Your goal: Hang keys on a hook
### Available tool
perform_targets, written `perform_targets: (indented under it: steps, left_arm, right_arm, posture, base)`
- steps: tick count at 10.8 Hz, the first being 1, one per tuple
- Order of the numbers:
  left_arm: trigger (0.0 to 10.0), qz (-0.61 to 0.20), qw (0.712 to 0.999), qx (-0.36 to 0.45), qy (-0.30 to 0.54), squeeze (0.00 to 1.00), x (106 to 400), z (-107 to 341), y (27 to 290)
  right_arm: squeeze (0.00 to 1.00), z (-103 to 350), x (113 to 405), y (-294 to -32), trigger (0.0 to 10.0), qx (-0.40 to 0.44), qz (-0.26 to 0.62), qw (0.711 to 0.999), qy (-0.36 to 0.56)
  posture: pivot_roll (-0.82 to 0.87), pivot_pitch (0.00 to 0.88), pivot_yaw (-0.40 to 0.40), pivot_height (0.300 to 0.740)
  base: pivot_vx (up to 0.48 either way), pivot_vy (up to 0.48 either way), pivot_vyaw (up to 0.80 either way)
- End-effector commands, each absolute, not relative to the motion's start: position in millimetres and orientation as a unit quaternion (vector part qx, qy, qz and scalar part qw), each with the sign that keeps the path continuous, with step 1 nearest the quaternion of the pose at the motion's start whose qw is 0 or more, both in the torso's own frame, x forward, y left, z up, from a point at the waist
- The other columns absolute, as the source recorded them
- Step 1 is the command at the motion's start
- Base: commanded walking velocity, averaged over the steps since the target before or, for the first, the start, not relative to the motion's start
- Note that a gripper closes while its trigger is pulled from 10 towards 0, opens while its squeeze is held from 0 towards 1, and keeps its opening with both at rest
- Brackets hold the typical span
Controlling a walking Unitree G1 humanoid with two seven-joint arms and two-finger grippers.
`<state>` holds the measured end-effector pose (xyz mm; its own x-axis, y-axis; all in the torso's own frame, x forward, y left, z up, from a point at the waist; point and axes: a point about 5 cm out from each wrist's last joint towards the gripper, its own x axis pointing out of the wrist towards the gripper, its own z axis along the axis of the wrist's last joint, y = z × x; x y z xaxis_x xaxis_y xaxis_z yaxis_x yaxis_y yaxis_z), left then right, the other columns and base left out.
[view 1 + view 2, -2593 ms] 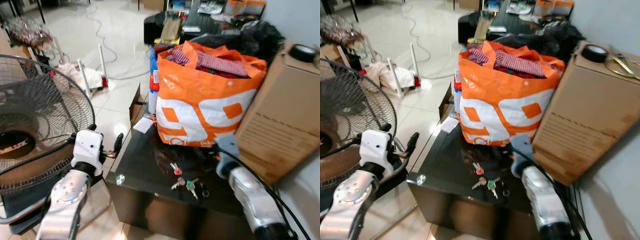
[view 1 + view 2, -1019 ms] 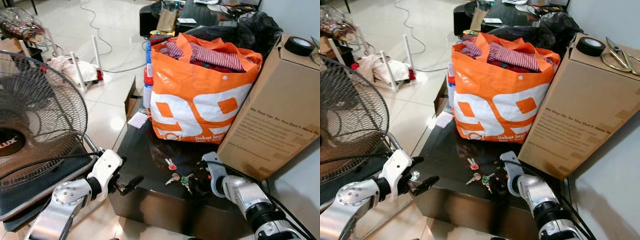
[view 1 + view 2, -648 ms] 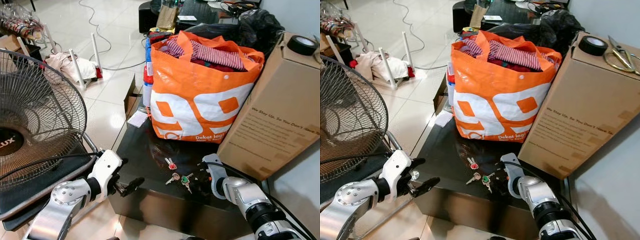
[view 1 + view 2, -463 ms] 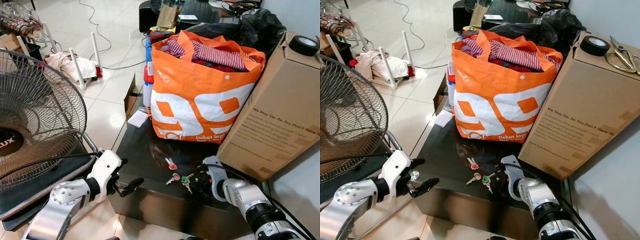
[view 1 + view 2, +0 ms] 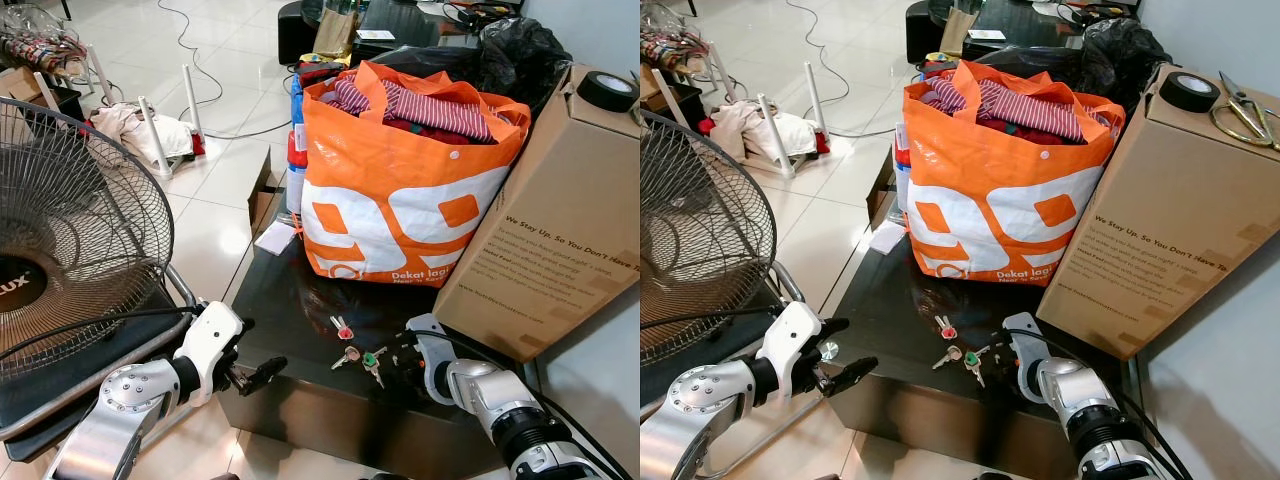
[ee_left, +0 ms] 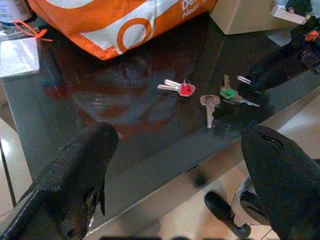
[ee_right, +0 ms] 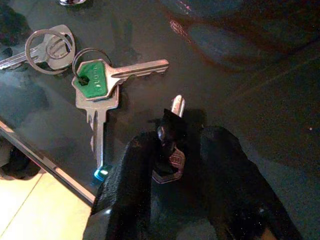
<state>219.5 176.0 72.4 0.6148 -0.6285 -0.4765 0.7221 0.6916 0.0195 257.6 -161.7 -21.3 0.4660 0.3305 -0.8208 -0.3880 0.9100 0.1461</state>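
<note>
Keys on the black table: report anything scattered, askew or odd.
The keys lie loose in separate clusters on the black table: red-capped keys, a plain key, green-capped keys. The right gripper stands open around another single key. Nothing looks damaged.

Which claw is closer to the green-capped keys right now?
Right. The right claw sits on the dark table just beside the green-capped keys, its fingers around a dark-headed key. The left claw hovers off the table's front corner, open, farther away.
</note>
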Motion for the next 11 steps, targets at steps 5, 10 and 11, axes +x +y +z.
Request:
perform_targets:
  steps: [5,10,11]
  left_arm:
    - [10.0,-0.379,0.893,0.12,0.212,0.57,223,76,175]
    - [10.0,-0.341,0.909,0.155,0.182,0.55,232,83,187]
    - [10.0,-0.312,0.924,0.159,0.151,0.54,241,93,192]
  right_arm:
    - [0.0,-26,254,-169,0.0,-0.041,0.2,0.852,0.481]
    - [0.0,0,268,-174,0.0,-0.067,0.226,0.889,0.393]
    - [0.0,20,274,-177,0.0,-0.066,0.227,0.916,0.323]
  posture:
    - [-0.08,0.016,-0.062,0.74]
    - [-0.07,0.0,-0.045,0.74]
    - [-0.06,0.0,-0.041,0.74]
  base:
    - [0.0,0.0,0.0]
    - [0.0,0.0,0.0]
    - [0.0,0.0,0.0]
